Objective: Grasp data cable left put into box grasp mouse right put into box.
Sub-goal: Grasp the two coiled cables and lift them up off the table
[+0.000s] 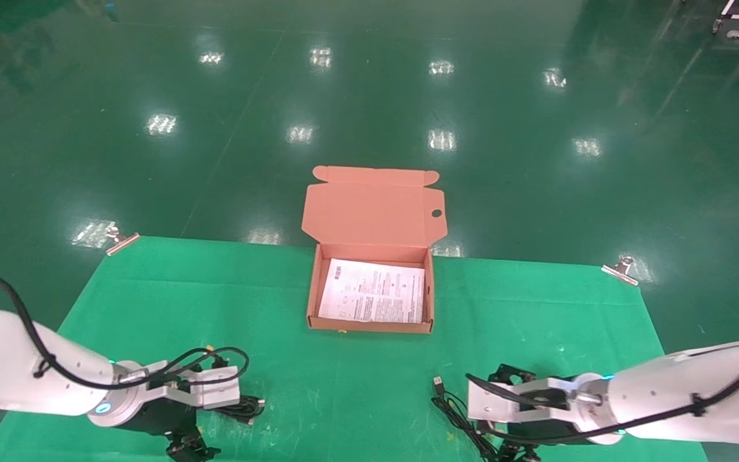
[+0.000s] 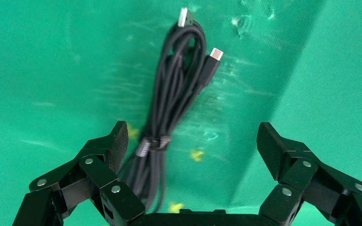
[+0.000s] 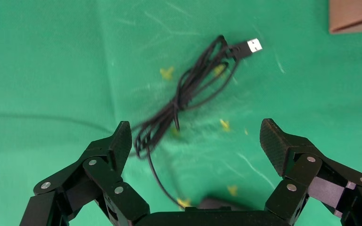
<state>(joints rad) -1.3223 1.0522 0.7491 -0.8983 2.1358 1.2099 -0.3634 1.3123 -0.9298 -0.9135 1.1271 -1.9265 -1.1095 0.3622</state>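
The salmon-orange box (image 1: 369, 325) stands open at the table's far middle, lid up, with a white printed sheet (image 1: 373, 299) inside. The data cable (image 2: 169, 103), a tied black bundle, lies on the cloth at the front left (image 1: 246, 408). My left gripper (image 2: 194, 139) is open just above it, with the bundle close to one finger (image 2: 118, 143). My right gripper (image 3: 195, 134) is open at the front right (image 1: 516, 449). The mouse (image 3: 215, 203) shows only as a dark edge under its palm. The mouse cord (image 3: 193, 89) runs out to a USB plug (image 3: 253, 45).
Green cloth (image 1: 215, 308) covers the table, held by metal clips at the far left corner (image 1: 119, 240) and far right corner (image 1: 623, 269). Shiny green floor lies beyond the far edge. A corner of the box (image 3: 353, 16) shows in the right wrist view.
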